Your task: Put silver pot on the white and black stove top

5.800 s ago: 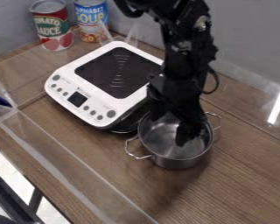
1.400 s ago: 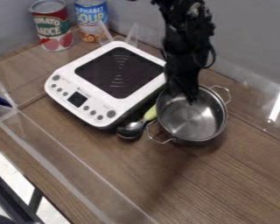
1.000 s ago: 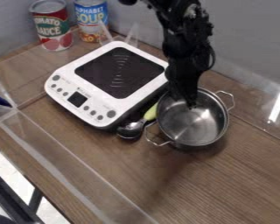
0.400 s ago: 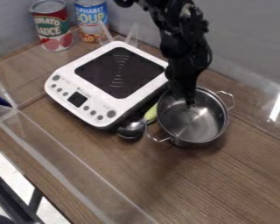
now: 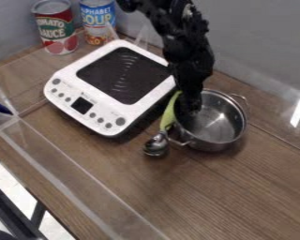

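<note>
Steel: I see the silver pot (image 5: 213, 122) sitting on the wooden table (image 5: 240, 197), just right of the white and black stove top (image 5: 115, 80), not on it
Pincer: my gripper (image 5: 187, 99) hangs at the pot's left rim; I cannot tell from this view whether its jaws are spread or holding the wall
Handling: I judge the pot stiff, light since it is empty, and slippery on its polished sides
Hold: I would pinch the rim wall, one finger inside and one outside, or take a loop handle
Clutter: a metal spoon (image 5: 157, 143) and something yellow-green (image 5: 169, 112) lie between pot and stove
Risk: a thin rim could tilt or slide in the pinch
</note>
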Robot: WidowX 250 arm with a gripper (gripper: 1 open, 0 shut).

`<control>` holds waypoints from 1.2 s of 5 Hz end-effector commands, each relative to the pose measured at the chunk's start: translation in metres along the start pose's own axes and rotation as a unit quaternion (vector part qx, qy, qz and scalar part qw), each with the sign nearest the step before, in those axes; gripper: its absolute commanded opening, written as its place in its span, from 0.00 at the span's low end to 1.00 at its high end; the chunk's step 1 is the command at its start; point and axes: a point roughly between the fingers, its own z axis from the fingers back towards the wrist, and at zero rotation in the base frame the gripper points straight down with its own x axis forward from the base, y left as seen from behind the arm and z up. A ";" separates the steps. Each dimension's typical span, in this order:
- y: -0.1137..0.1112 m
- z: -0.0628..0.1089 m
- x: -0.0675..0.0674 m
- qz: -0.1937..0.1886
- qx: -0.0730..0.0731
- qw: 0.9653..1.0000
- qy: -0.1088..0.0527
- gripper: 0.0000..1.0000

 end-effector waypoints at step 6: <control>0.034 0.023 0.014 0.058 0.048 0.997 -0.018 1.00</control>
